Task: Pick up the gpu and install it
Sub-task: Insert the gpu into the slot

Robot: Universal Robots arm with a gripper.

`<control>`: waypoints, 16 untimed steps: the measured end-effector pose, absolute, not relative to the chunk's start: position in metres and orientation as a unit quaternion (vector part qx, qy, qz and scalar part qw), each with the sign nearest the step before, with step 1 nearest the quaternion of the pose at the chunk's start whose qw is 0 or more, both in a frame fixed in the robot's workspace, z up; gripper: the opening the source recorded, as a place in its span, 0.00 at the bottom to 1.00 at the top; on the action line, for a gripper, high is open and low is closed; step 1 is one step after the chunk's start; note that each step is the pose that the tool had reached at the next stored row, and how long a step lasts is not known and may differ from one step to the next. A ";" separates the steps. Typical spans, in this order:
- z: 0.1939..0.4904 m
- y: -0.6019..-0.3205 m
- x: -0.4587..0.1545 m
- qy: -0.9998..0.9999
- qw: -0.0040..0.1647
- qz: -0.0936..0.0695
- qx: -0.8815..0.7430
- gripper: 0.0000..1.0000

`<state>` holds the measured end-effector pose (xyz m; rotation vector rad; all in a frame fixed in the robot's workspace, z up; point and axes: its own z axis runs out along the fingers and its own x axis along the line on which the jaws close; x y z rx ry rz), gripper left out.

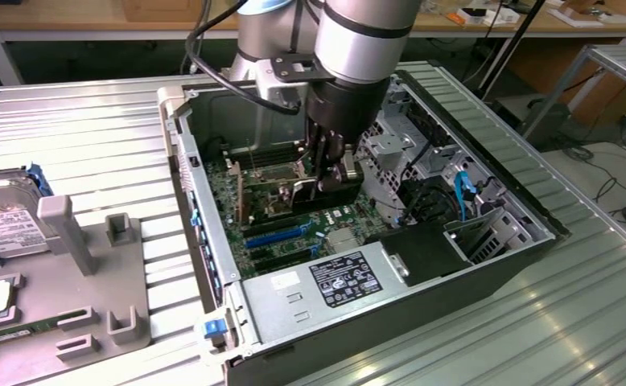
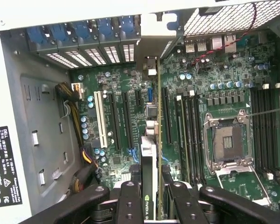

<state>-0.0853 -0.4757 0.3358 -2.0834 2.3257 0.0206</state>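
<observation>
We see the gripper (image 1: 332,173) lowered into the open computer case (image 1: 506,265) at the centre of the exterior view. It is clenched on the gpu (image 1: 335,195), which stands on edge over the motherboard (image 1: 281,221).

In the wrist view the gripper (image 2: 154,193) has a finger pressed to each face of the gpu (image 2: 149,161). The card runs edge-on away from the camera, and its silver bracket (image 2: 151,65) reaches the row of rear slot covers (image 2: 107,51). We cannot tell whether the connector edge has entered a slot, because the card hides what lies under it.

The main risk, in our judgement, is misalignment. If the card is slightly tilted or offset it could come down on the board between the black slots (image 2: 127,119), and pressing on would then bend the board or the connector. The bracket could also catch on the case's rear frame and twist the card in the grip.

The exterior view shows how deep the arm sits and what lies outside the case. Toward the exterior view's left there is a hard drive (image 1: 7,221) on a grey holder (image 1: 109,265). The wrist view instead shows how the card lines up with the slots and the empty CPU socket (image 2: 227,142).
</observation>
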 end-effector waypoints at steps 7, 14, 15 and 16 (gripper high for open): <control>0.322 -0.476 -0.086 0.745 0.010 0.007 -0.667 0.27; 0.308 -0.476 -0.093 0.745 0.010 0.006 -0.667 0.27; 0.306 -0.476 -0.096 0.745 0.011 0.005 -0.667 0.27; 0.304 -0.475 -0.098 0.745 0.013 0.004 -0.667 0.27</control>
